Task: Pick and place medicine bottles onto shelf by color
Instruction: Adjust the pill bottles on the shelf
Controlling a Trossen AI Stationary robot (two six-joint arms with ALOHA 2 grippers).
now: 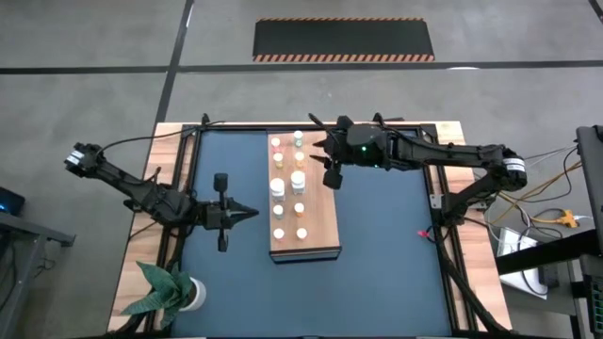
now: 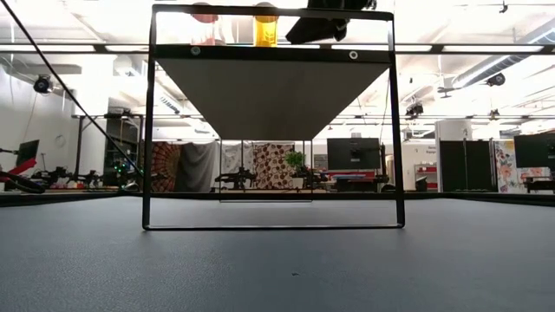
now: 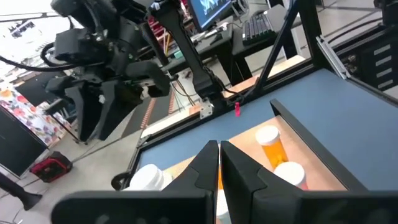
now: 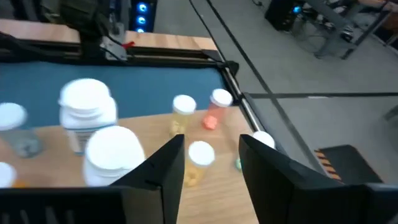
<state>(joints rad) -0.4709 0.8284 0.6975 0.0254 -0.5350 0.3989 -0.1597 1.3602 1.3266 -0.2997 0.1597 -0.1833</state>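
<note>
The shelf (image 1: 320, 221) is a light-brown board raised on a black frame (image 2: 148, 130) in the middle of the dark mat. Several small medicine bottles stand upright on it in two rows (image 1: 279, 188), among them larger white ones (image 4: 87, 112), an orange one (image 4: 183, 109) and a pink one (image 4: 217, 106). My right gripper (image 1: 317, 151) is open over the shelf's far end. Its fingers stand short of a white-capped yellowish bottle (image 4: 200, 155), which shows beyond the gap between them. My left gripper (image 1: 252, 213) is shut and empty, level beside the shelf's left edge; orange bottles (image 3: 270, 143) show past its fingers.
A white pot with a green plant (image 1: 174, 294) stands at the near left corner. A small red thing (image 1: 423, 233) lies at the mat's right edge. The wooden table rim (image 1: 443, 132) surrounds the mat. Open mat lies on both sides of the shelf.
</note>
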